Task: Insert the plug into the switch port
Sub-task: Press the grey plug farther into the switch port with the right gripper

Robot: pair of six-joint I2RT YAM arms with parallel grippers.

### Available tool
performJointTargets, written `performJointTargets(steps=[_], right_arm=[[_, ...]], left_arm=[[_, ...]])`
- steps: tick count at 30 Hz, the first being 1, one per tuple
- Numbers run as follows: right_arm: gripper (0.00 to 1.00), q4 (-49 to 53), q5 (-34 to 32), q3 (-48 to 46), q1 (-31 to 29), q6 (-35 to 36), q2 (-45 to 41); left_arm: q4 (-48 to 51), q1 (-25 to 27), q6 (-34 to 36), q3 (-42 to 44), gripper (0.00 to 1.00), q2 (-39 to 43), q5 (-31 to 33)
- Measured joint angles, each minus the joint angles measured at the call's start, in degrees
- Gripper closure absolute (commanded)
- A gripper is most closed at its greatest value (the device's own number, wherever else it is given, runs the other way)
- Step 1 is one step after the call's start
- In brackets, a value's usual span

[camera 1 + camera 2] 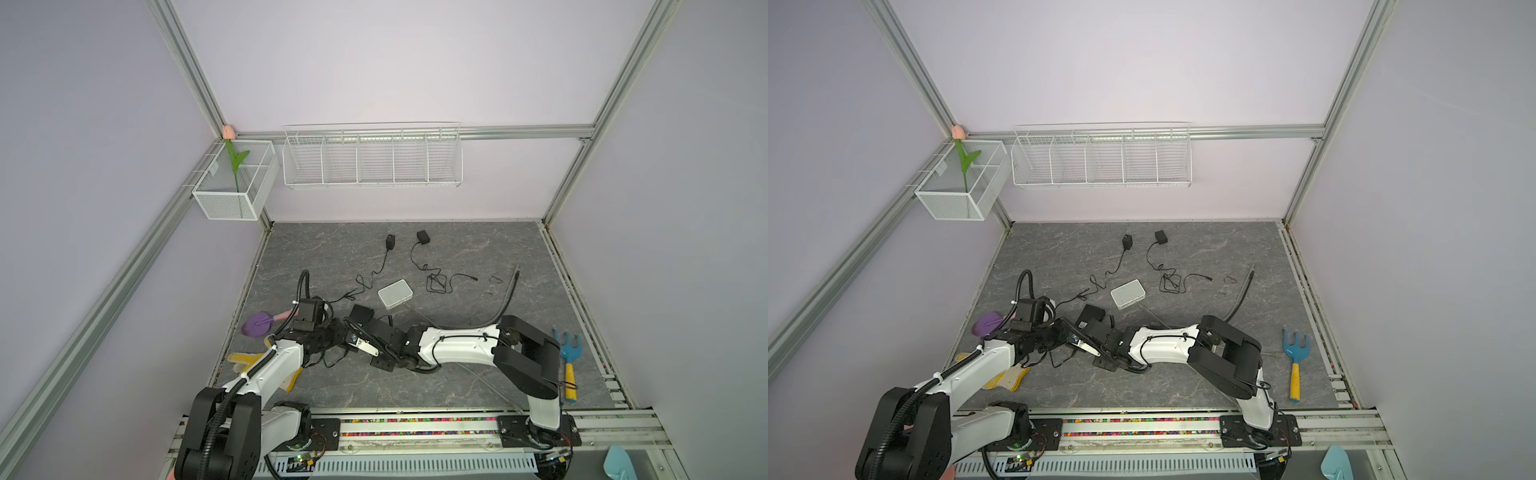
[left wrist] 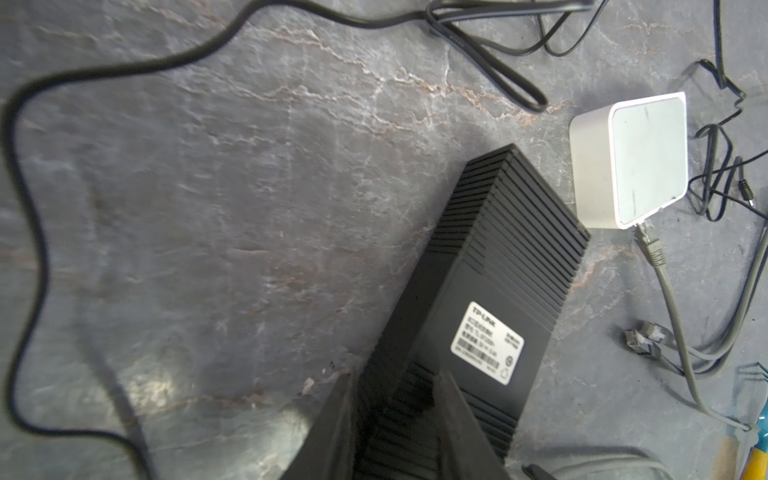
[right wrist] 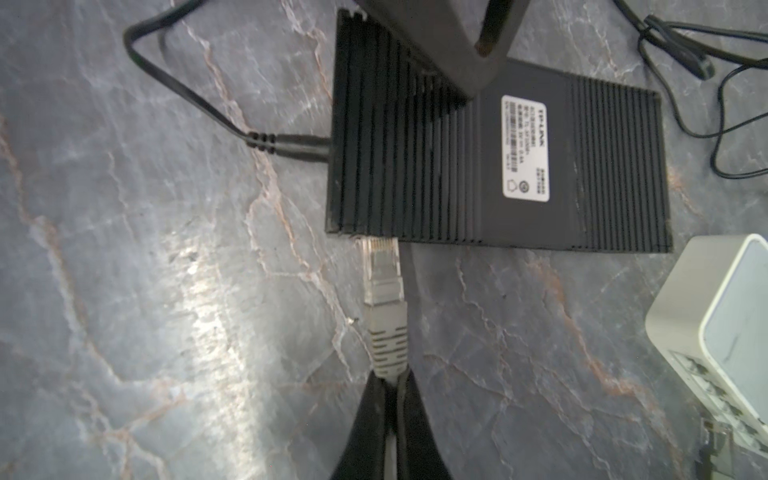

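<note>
The insertion is being attempted: the right gripper (image 3: 390,384) is pinching the plug (image 3: 381,274) by its boot, tip meeting the switch (image 3: 498,166) edge, while the left gripper (image 2: 395,386) is clamping the switch. Seating probably needs a straight push, with the switch braced.

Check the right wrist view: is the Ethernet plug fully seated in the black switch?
No, the Ethernet plug shows its clear body outside the black switch, tip at its edge.

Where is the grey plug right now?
In the right wrist view the grey plug is pinched in the right gripper, its clear tip at the long edge of the black switch, near the corner where the power lead enters.
</note>
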State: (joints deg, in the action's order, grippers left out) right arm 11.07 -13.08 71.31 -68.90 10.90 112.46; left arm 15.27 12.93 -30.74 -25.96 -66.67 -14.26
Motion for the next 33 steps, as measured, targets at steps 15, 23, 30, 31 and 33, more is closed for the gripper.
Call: performJointTargets(steps=[15,23,30,31,33], right_arm=[[0.94,0.1,-3.0,0.4,-2.0,-0.4,1.1],[0.94,-1.5,-2.8,0.0,-2.1,-0.5,1.1],[0.93,-7.7,-4.9,-3.2,-2.3,-1.4,1.1],[0.94,-9.0,-5.4,-4.1,-2.4,-1.6,1.1],[0.94,-11.0,-6.1,-5.1,-2.5,-1.8,1.1]], left_arm=[[0.5,0.7,0.0,0.6,0.69,0.7,1.0],[0.2,0.7,0.0,0.9,0.7,1.2,1.9],[-0.3,0.7,0.0,1.6,0.69,3.0,2.1],[-0.4,0.7,0.0,1.8,0.7,3.2,2.1],[-0.4,0.7,0.0,1.9,0.69,3.4,2.1]])
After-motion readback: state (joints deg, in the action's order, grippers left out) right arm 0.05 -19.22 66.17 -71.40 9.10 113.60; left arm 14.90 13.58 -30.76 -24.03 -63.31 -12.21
